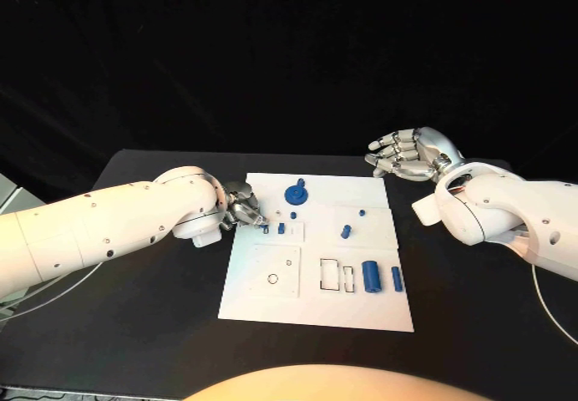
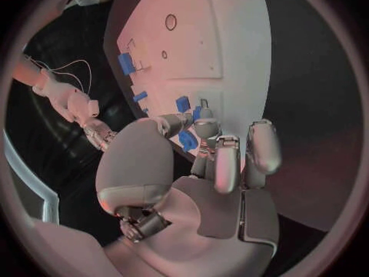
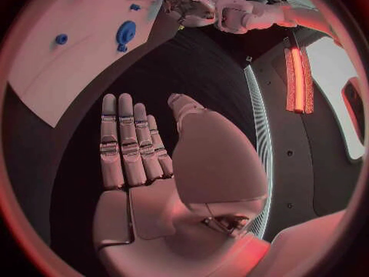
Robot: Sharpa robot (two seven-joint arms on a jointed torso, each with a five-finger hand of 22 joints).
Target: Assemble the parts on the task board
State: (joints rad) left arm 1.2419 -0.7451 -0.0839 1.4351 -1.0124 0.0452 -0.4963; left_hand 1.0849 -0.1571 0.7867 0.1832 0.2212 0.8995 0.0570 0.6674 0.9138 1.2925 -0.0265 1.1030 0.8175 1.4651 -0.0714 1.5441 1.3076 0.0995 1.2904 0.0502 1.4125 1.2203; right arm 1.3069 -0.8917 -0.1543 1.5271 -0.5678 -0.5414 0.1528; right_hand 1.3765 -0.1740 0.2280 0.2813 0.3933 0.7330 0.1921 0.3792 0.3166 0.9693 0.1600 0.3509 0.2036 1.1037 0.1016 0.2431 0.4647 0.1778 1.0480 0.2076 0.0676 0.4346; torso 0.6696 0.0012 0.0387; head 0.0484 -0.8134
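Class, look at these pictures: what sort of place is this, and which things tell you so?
Probably a robotics lab or test bench. A white task board with small blue parts lies on a black table against a black backdrop, and two robot hands, left and right, work over it.

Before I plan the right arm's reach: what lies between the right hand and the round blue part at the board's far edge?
In the head view, only bare black table and white task board separate the right hand from the round blue part.
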